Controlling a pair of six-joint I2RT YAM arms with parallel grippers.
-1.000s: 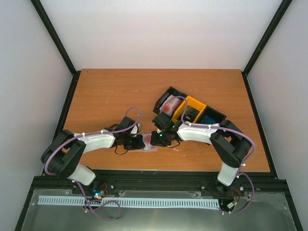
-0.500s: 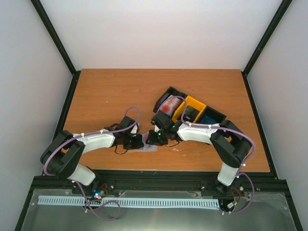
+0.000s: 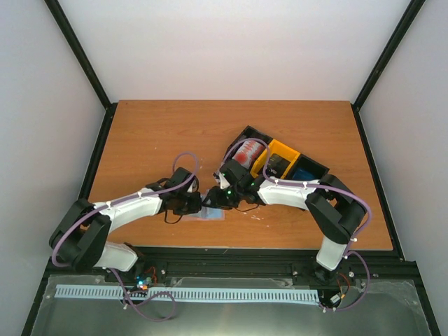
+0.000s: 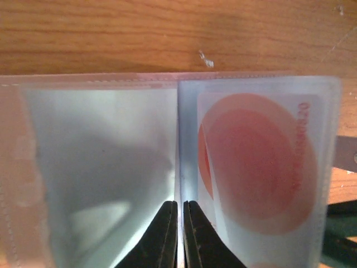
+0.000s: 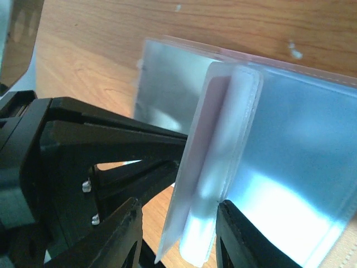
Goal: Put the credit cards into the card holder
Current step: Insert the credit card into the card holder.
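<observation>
The card holder [image 4: 106, 167] lies open near the table's [image 3: 154, 133] 6 o'clock edge, with a red credit card [image 4: 256, 167] in its right pocket. The left gripper [image 4: 179, 223] is clenched on the holder's middle seam. The right gripper [image 5: 178, 229] is released, its fingers either side of a raised leaf.

Soft, even overhead light, pale glare across the card holder [image 4: 106, 167], blurry fingers [image 4: 163, 237] in wrist close-ups
</observation>
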